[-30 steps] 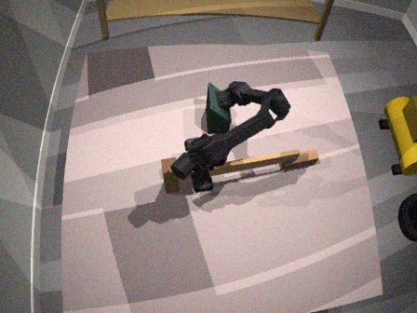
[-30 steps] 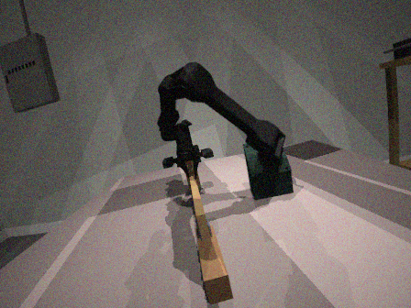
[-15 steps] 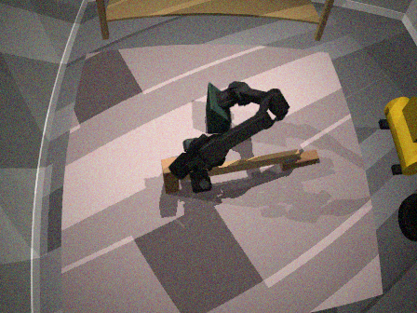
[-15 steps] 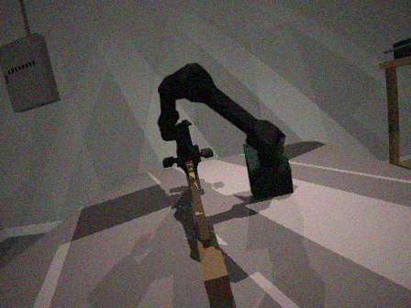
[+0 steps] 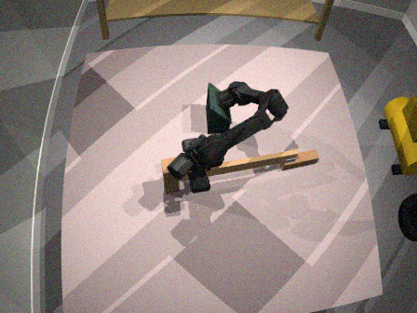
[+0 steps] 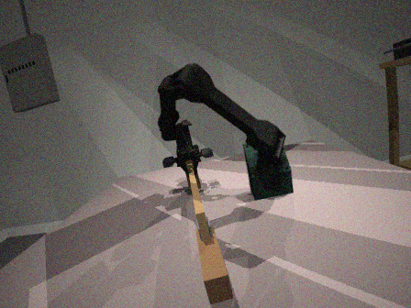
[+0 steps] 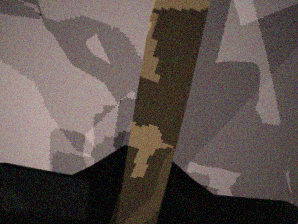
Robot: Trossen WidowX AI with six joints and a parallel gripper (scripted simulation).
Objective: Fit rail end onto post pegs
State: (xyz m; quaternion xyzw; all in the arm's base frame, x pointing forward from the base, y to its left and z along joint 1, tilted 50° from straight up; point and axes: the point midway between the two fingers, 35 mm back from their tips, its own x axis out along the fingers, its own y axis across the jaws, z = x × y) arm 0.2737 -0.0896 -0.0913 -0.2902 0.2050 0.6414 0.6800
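The wooden bed rail [image 5: 256, 162] [image 6: 196, 197] [image 7: 167, 100] runs from the low footboard block [image 5: 307, 159] [image 6: 213, 266] toward the short post [image 5: 170, 183]. Its far end sits at the grey bracket on the block. Its near part is held up off the table, roughly level with the post's top. My gripper [image 5: 192, 171] [image 6: 193, 178] [image 7: 141, 153] is shut on the rail close to its post end, with one finger on each side. The pegs, the holes and the joint between rail and post are hidden by the gripper, so I cannot tell whether they touch.
The arm's dark green base [image 5: 217, 112] [image 6: 271, 176] stands behind the rail. A wooden table [image 5: 211, 10] [image 6: 392, 110] stands farther back. A yellow machine [image 5: 402, 135] is at the right edge in the top view. Patchy shadows cross the pale surface.
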